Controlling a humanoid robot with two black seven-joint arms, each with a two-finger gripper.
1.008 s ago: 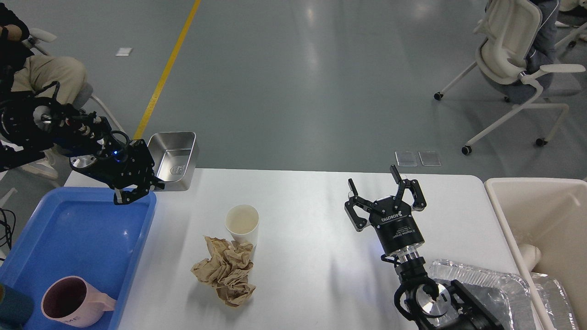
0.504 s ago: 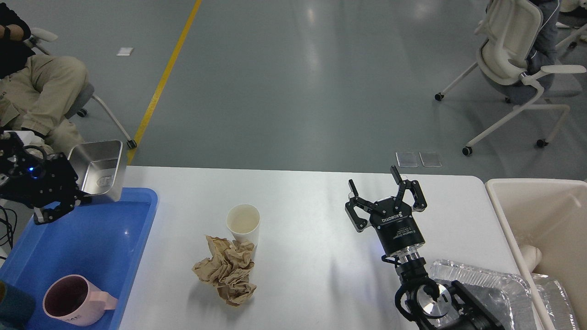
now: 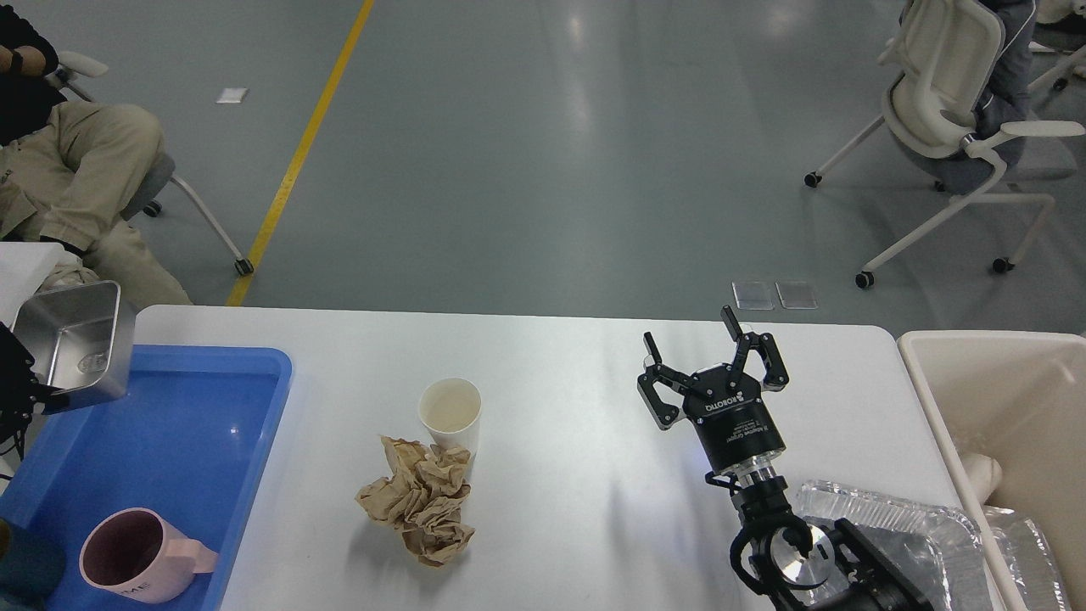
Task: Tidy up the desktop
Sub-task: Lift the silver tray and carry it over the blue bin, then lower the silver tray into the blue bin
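Note:
The white desktop (image 3: 560,373) holds a white paper cup (image 3: 449,412), upright, with a crumpled brown paper wad (image 3: 418,501) touching its near side. My right gripper (image 3: 709,341) is open and empty, pointing up above the desktop's right part, well right of the cup. Only a dark sliver of my left gripper (image 3: 15,383) shows at the left edge. It holds a small steel pan (image 3: 75,343), tilted, above the far left corner of the blue tray (image 3: 182,441).
A pink mug (image 3: 136,562) and a dark teal object (image 3: 24,567) are in the blue tray. A foil tray (image 3: 904,524) lies at the near right, a cream bin (image 3: 993,399) beyond the desktop's right edge. A seated person is at the far left, chairs at the far right.
My left gripper has carried the steel pan leftward from the desktop's far edge to over the blue tray's far left corner, leaving the view almost fully. The right arm has not moved.

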